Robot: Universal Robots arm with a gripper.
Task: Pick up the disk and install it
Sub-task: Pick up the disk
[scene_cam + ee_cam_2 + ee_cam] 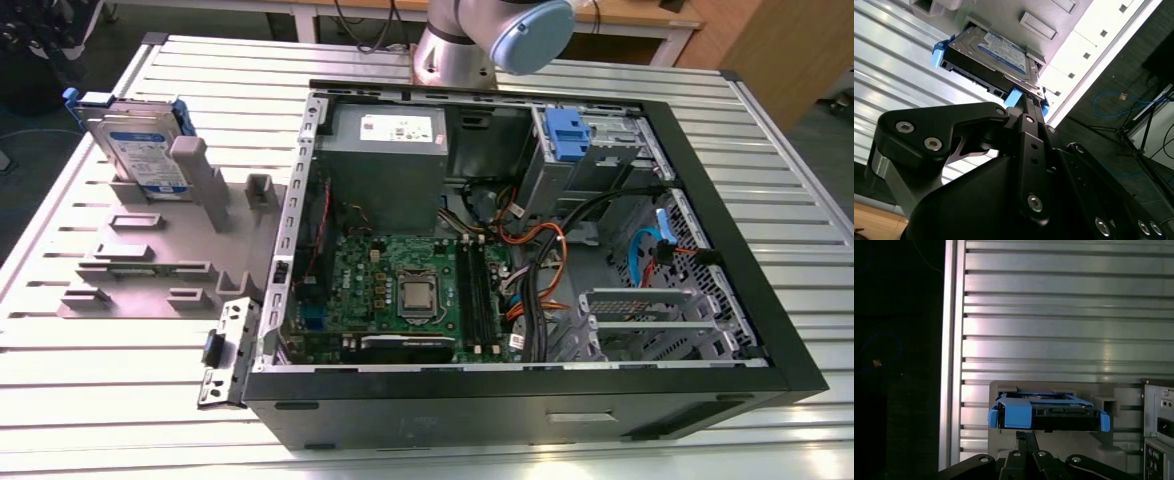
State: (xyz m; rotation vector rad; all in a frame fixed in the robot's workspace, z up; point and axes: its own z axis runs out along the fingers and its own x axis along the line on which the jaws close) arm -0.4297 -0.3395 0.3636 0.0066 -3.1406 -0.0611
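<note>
The disk [136, 150] stands on edge in a grey holder [147, 255] on the table [107, 380], at ten o'clock from the open computer case [534, 250], its top edge free for grasping, while the gripper [1026, 436] points at it, jaws seemingly pressed together.

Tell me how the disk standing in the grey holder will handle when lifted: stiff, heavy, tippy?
Probably rigid: the disk is a metal-cased slab in a blue frame. Likely heavy for its size. Standing on edge in the grey holder, it may tip if nudged sideways.
</note>
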